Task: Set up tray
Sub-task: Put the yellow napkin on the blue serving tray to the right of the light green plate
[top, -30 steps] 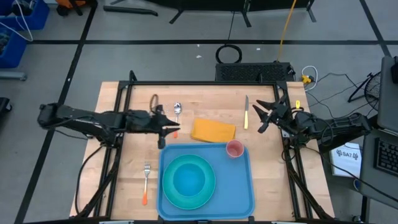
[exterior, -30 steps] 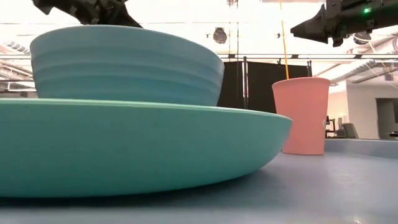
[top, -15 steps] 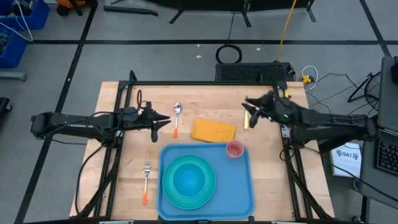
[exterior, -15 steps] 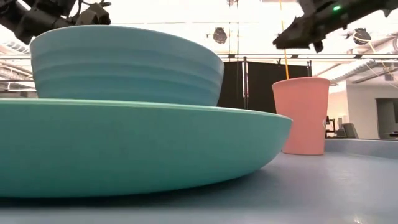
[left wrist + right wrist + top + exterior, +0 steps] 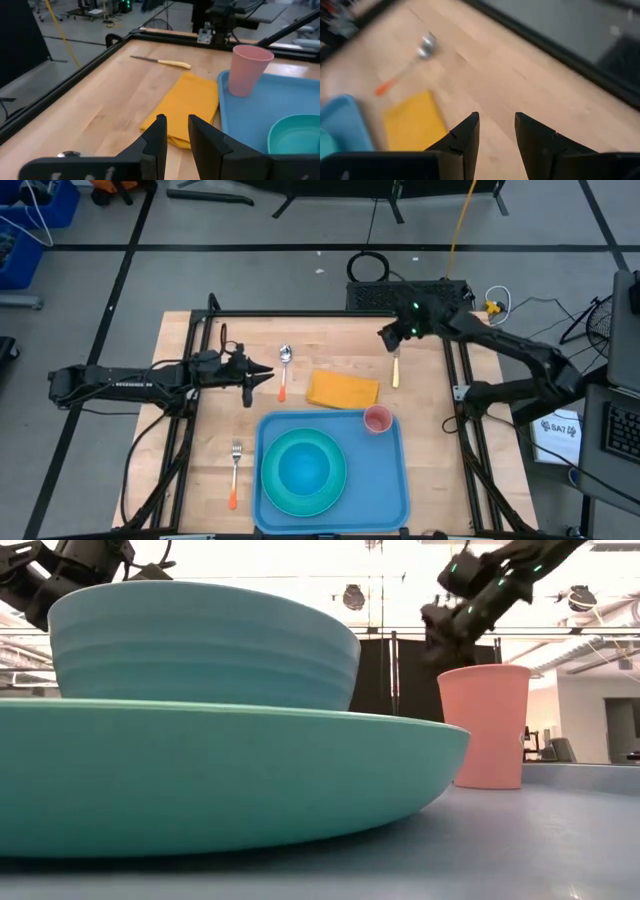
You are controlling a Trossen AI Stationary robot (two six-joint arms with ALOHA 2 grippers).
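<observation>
The blue tray (image 5: 385, 480) lies at the table's near middle. On it rest a turquoise plate (image 5: 330, 495) with a bowl (image 5: 303, 465) in it, and a pink cup (image 5: 377, 419) upright in the far right corner. An orange-yellow napkin (image 5: 343, 390) lies flat beyond the tray. My left gripper (image 5: 268, 373) is open and empty, near the spoon (image 5: 285, 360), left of the napkin (image 5: 185, 107). My right gripper (image 5: 383, 335) is open and empty, above the table near the blade end of the knife (image 5: 396, 370).
A fork (image 5: 235, 470) with an orange handle lies left of the tray. The knife (image 5: 160, 61) lies flat near the far right of the table. A black frame rail (image 5: 330, 313) runs along the table's far edge. Bare wood shows at the table's left and right.
My right gripper has swung from the table's right edge toward the far edge and leftward, to above the knife's blade end, turning as it went. My left gripper has drawn back a little toward the table's left edge, away from the napkin.
</observation>
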